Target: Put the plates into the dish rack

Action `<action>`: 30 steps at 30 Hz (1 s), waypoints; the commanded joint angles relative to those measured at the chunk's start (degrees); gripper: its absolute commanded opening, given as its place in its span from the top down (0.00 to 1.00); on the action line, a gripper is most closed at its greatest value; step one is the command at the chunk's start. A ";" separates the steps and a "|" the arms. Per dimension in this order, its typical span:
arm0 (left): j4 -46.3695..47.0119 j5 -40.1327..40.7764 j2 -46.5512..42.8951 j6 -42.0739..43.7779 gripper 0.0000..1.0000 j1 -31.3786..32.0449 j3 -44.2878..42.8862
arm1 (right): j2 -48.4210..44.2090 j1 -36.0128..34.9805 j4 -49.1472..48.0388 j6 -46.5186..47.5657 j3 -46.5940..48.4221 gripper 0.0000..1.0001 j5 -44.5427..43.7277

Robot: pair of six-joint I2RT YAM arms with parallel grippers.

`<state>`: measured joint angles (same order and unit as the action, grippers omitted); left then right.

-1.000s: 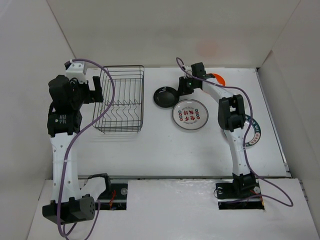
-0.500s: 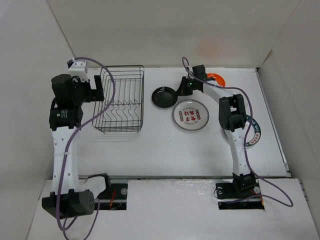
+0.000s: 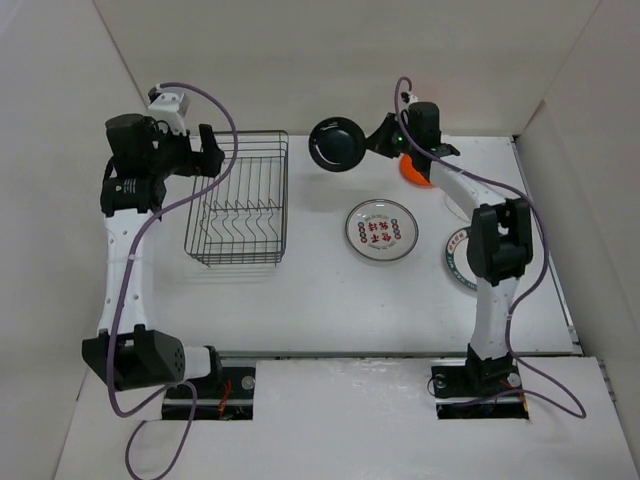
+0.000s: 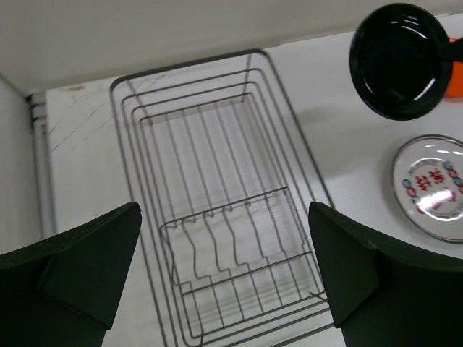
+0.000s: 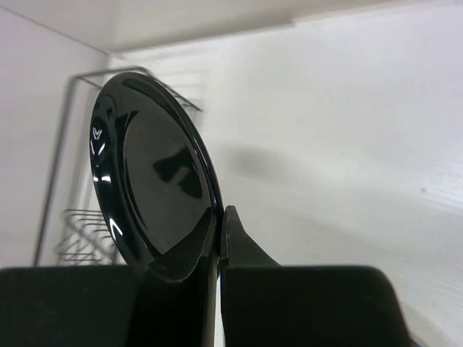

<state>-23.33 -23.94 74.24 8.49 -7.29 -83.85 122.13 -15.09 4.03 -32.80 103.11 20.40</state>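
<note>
1. Top external view: the table (image 3: 320, 300) carries the rack and four flat-lying plates.
2. The dish rack (image 3: 240, 212) sits directly below the left gripper (image 3: 208, 155). In the left wrist view its zigzag divider wires (image 4: 217, 217) lie between the two fingers.
3. The green-rimmed white plate (image 3: 455, 262) lies flat, well back from the right gripper (image 3: 375, 140) toward its base. The right arm (image 3: 490, 250) partly covers it.
4. The white plate with red characters (image 3: 380, 230) lies flat, below the right gripper and apart from it.
5. The black plate (image 3: 336, 144) is off the table and tipped on edge. The right gripper pinches its rim, and it hangs on that gripper's rack side.
6. The orange plate (image 3: 412, 172) lies just behind the right gripper, mostly hidden.
7. The left gripper is spread wide, gripping nothing.
</note>
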 commanded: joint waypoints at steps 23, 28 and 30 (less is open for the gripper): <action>-0.49 -35.64 16.38 -1.72 0.61 6.94 -11.95 | -20.26 -13.03 -24.86 4.06 -14.78 1.00 16.69; -2.41 -37.14 16.38 -1.72 1.00 6.94 -11.95 | -19.21 -13.56 -24.86 3.53 -13.55 1.00 15.46; -2.42 -37.14 16.38 -2.33 1.00 6.94 -12.47 | -18.50 -14.09 -24.86 3.53 -12.24 1.00 15.46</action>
<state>-25.43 -57.10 91.96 5.87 -0.47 -93.82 104.27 -28.05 -15.07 -28.12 88.14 35.33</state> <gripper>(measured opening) 0.042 0.029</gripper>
